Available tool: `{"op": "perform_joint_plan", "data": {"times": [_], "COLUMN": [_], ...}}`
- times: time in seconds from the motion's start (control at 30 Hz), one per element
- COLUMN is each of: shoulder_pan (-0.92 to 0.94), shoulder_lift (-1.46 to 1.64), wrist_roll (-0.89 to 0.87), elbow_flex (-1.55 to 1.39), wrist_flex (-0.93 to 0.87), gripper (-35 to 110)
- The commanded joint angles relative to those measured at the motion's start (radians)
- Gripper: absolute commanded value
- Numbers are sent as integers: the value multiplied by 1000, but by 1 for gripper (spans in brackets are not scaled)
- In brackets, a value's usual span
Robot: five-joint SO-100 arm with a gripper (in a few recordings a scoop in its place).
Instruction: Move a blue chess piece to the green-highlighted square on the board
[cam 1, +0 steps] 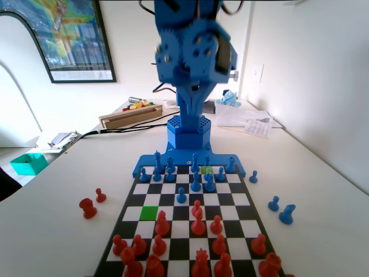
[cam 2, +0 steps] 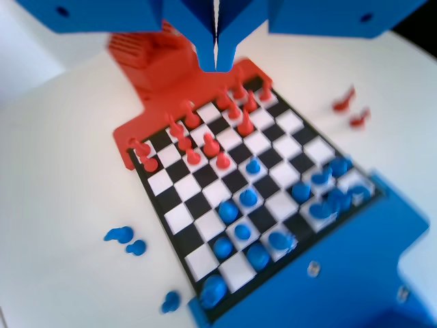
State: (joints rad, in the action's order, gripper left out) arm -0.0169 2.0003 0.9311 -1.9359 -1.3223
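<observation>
The board (cam 1: 173,228) lies flat on the white table (cam 1: 52,231), well below the raised blue arm (cam 1: 193,57), which stands at the board's far end in the fixed view. In the wrist view the gripper (cam 2: 216,65) hangs high above the board (cam 2: 205,205), its two jaws pressed together with only a thin slit between them and nothing held.

The green-highlighted square (cam 1: 149,213) sits on the left part of the board in the fixed view, far below and forward of the gripper, with a red pawn (cam 1: 162,222) just beside it on the right. A paler yellow-green square (cam 1: 206,169) lies in the far rows, close under the arm's base.

The blue chess piece (cam 1: 181,195), a lone pawn, stands ahead of the other blue pieces, between them and the red ones; in the wrist view it (cam 2: 252,165) stands below the closed jaws, near the board's middle. Three blue pieces (cam 1: 281,209) lie off the board to the right in the fixed view, and two red pieces (cam 1: 92,203) rest off it to the left.
</observation>
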Motion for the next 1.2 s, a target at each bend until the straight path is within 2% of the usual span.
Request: {"op": "perform_joint_plan", "data": {"times": [0.0,0.13,0.43,0.73,1.17], "shoulder_pan": [-51,-84,-173,-213,-241], "shoulder_lift": [14,8,-46,-69,-109], "wrist_roll": [-127,-221,-314,-330,-350], "elbow_flex": [-41,-114,-287,-434,-480], "wrist_flex": [-3,29,141,236,264], "gripper": [1,1,1,5,11]}}
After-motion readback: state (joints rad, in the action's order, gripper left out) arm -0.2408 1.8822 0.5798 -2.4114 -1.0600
